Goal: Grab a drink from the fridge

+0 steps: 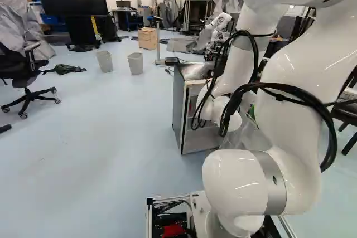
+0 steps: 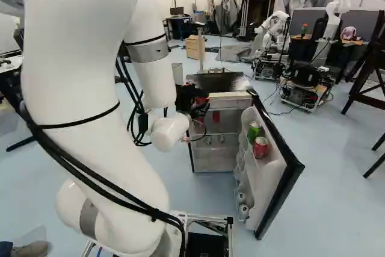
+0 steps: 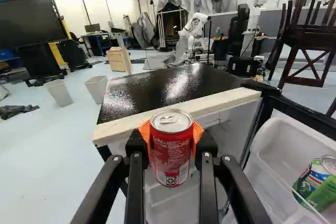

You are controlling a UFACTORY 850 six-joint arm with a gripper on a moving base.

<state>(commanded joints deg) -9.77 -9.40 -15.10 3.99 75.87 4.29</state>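
Gripper (image 3: 171, 136) has the red can (image 3: 172, 156) pinched both sides; a careless swing could clip the open fridge door (image 2: 272, 173) beside it, clearance hard to judge.

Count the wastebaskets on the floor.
2: one wastebasket stands left of the fridge in the left base view; the other wastebasket is nearer the fridge. The arm may hide more.

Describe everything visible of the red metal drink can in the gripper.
The red metal drink can is a cylinder with white lettering and a bare silver lid carrying a pull tab. It stands about upright between the orange pads of the black gripper, which press it from both sides. It hangs before the black-topped fridge's pale front edge. Nothing else visibly touches it; its far side is hidden.
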